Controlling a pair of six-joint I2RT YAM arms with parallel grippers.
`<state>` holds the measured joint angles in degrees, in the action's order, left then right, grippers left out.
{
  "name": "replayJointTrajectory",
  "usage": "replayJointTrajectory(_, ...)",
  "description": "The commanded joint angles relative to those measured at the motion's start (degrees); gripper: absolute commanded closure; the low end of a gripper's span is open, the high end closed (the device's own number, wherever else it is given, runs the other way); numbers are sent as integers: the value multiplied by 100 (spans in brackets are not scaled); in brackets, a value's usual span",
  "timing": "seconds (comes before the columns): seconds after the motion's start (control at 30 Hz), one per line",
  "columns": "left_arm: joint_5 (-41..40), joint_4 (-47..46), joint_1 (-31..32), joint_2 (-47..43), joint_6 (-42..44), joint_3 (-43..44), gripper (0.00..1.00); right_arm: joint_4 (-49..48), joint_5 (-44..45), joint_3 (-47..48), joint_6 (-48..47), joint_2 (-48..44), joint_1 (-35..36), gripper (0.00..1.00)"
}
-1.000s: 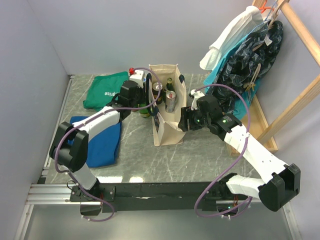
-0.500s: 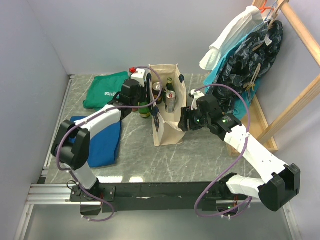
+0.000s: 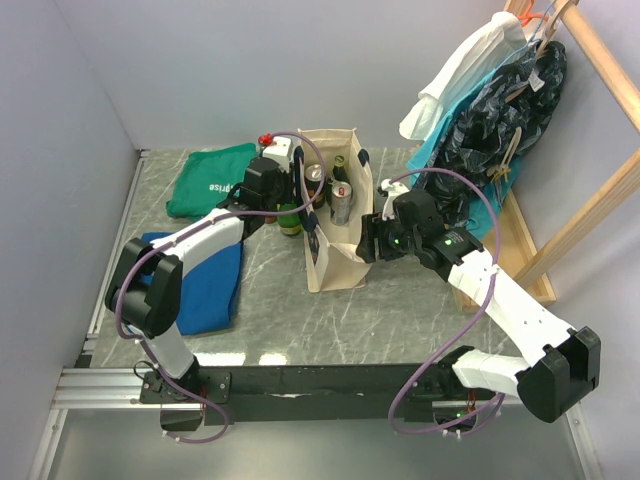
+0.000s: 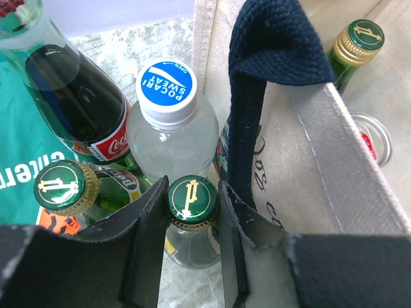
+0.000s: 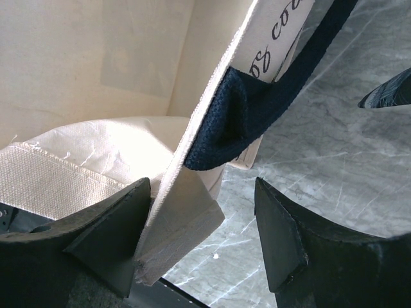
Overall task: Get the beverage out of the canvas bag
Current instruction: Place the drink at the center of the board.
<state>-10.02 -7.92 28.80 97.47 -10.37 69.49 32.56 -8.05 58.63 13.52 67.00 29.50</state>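
Okay, left gripper (image 4: pixel 191 215) had jaws clamped on the green-capped green glass bottle (image 4: pixel 191 199) just left of the tall cream canvas bag (image 3: pixel 338 262); right gripper (image 5: pixel 202 221) jaws were open astride its right rim.

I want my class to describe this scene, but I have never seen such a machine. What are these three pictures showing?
This is a robot: two arms bolted at a table's near edge, each ending in a two-finger gripper. The wide picture comes from a fixed camera above and behind; the close-ups come from cameras on the wrists. On the grey marbled table stands a canvas bag with navy handles, a can and a gold-capped green bottle inside. Left of it lie a green cloth and a blue cloth. The left gripper is shut on a green-capped bottle outside the bag, beside a Pocari Sweat bottle and a Coca-Cola bottle. The right gripper is open, with the bag's right wall between its fingers.
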Motion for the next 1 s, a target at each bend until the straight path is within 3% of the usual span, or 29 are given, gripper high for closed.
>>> replayJointTrajectory(0.0, -123, -649, -6, -220, -105, 398, 90, 199, 164, 105, -165, 120, 47, 28)
replayJointTrajectory(0.2, -211, -447, -6, -281, -202, 398, 82, 216, 164, 96, -157, 76, 47, 28)
replayJointTrajectory(0.5, -263, -262, -6, -422, -343, 267, 60, 190, 146, 78, -139, 41, 39, 28)
replayJointTrajectory(0.97, -246, -52, 47, -562, -387, 205, 54, 207, 155, 34, -113, -64, 39, 28)
